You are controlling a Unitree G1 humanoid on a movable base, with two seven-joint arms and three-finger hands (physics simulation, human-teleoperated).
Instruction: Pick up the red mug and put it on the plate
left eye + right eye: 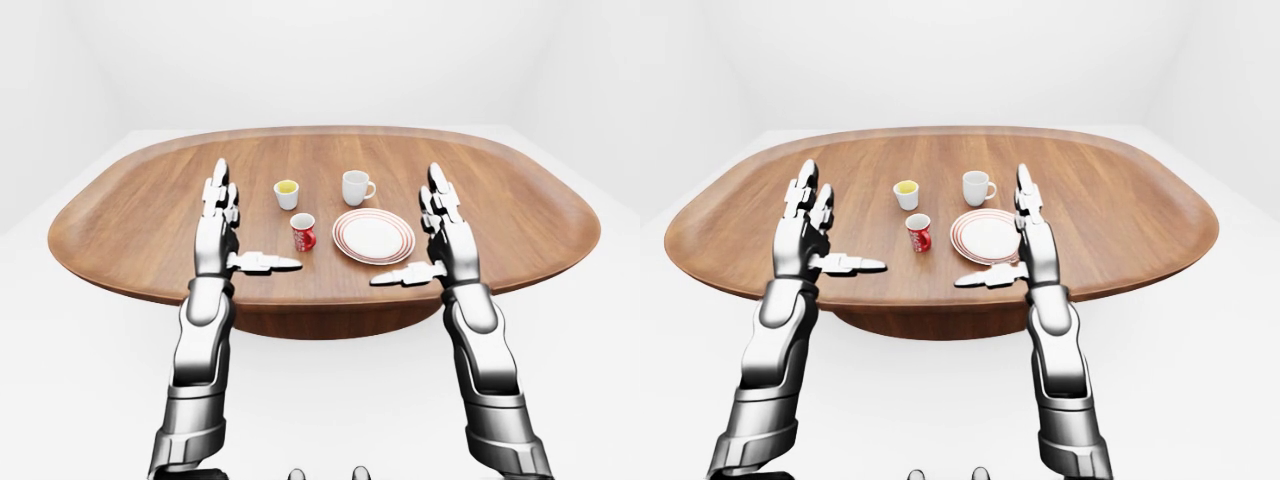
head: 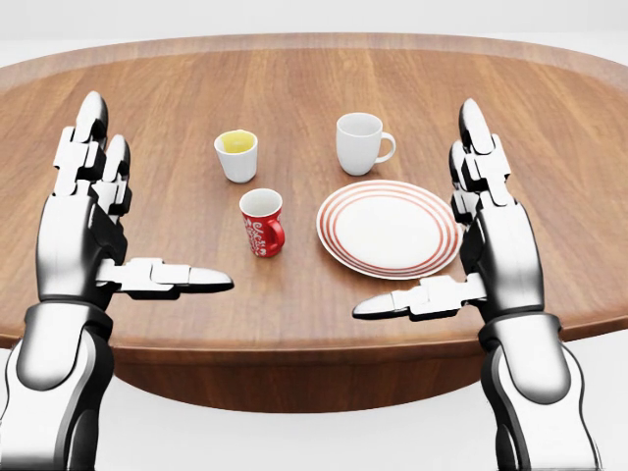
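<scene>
1. Left hand [image 2: 83, 231]: raised over the near edge of the tabletop [image 2: 549, 108], toward its left side. Fingers [image 2: 93, 128] are extended and spread, thumb pointing inward. It holds nothing.
2. Right hand [image 2: 496, 240]: raised over the near edge, just right of the plate [image 2: 389, 228]. Fingers are extended, thumb pointing inward. It holds nothing.
3. Red mug [image 2: 262, 223]: stands upright near the tabletop's centre, between the two hands and apart from both. It sits just left of the plate, not touching it. The handle faces the plate.
4. Handling estimate for the red mug: rigid, glazed and probably light, so it may slip. Grip the cylindrical body from the side, fingers opposing the thumb, clear of the handle. Set it down gently, as ceramic can chip.
5. Plate: white with red rings, empty.
6. Toward the far edge: a white cup with yellow inside [image 2: 236, 155] and a white mug [image 2: 361, 143]. Both are non-task items.
</scene>
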